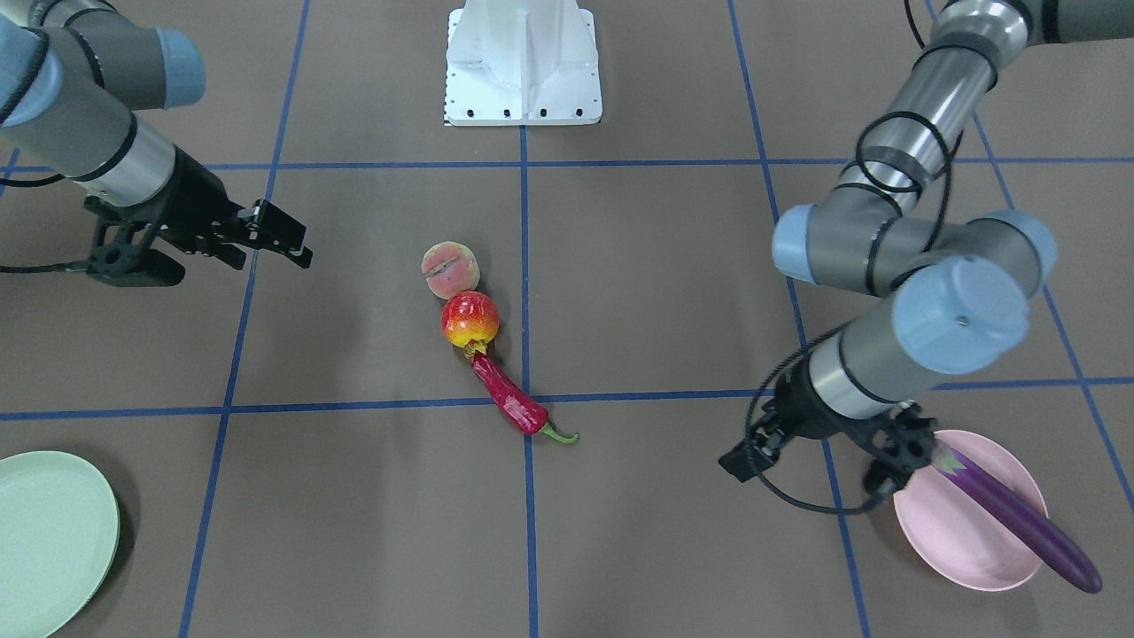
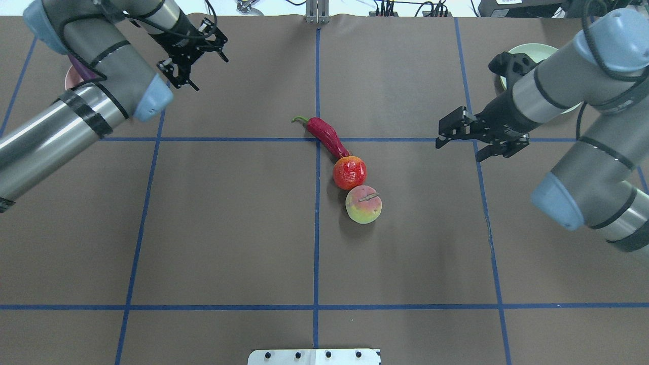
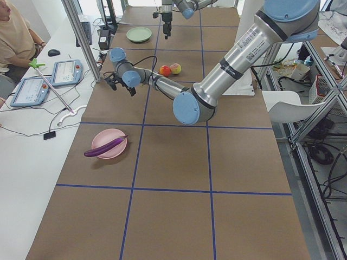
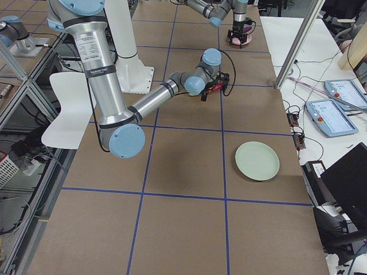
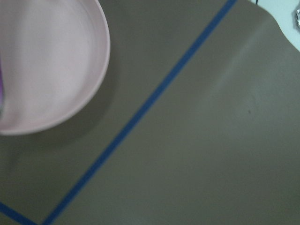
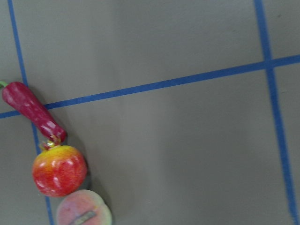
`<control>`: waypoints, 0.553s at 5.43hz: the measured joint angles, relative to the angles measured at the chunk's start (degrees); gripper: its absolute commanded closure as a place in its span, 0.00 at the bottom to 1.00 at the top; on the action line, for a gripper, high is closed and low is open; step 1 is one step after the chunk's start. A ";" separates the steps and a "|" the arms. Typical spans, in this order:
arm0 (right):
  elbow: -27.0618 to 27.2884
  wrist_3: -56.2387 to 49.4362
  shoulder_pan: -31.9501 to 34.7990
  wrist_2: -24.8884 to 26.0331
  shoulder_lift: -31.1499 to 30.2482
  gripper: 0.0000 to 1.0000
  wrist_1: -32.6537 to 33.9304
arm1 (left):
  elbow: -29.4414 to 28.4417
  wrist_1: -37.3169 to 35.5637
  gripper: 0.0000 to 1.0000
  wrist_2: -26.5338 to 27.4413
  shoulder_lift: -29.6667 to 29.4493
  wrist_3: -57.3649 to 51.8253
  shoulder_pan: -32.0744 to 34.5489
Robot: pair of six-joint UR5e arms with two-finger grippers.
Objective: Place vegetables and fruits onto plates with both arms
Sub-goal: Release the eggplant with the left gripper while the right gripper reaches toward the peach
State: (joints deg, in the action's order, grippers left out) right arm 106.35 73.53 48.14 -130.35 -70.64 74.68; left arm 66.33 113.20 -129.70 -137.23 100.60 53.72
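Observation:
The purple eggplant (image 1: 1019, 523) lies across the pink plate (image 1: 952, 540), its tip over the rim. My left gripper (image 2: 208, 71) is open and empty, raised beside that plate; the plate (image 5: 47, 61) fills the left wrist view's upper left. At the table's middle the peach (image 1: 450, 270), the red-and-yellow fruit (image 1: 469, 321) and the red chili (image 1: 509, 399) lie touching in a row. My right gripper (image 1: 283, 239) is open and empty, raised well to the side of them. The right wrist view shows the chili (image 6: 33, 112), the red-and-yellow fruit (image 6: 59, 169) and the peach (image 6: 84, 214). The mint green plate (image 1: 44, 540) holds nothing.
The white base block (image 1: 523, 62) stands at the robot's edge of the table. Blue tape lines (image 1: 524, 266) grid the brown table cover. In the overhead view my right arm hides part of the green plate (image 2: 537, 50). An operator's desk with tablets (image 3: 65, 73) runs along the far side.

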 measured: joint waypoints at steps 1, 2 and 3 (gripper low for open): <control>-0.29 5.09 -5.38 5.93 2.79 0.00 -0.01 | 0.18 -0.49 0.00 2.09 -1.92 3.89 -2.80; -0.55 7.93 -9.65 10.82 4.65 0.00 -0.05 | 0.23 -1.46 0.00 2.80 -3.28 5.86 -4.11; -1.15 8.92 -12.63 14.03 5.71 0.00 -0.06 | 0.26 -2.22 0.00 3.03 -3.94 6.51 -4.79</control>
State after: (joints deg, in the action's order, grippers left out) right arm 105.20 82.45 35.51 -116.32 -64.93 74.62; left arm 66.59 110.98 -126.68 -141.17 107.10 48.92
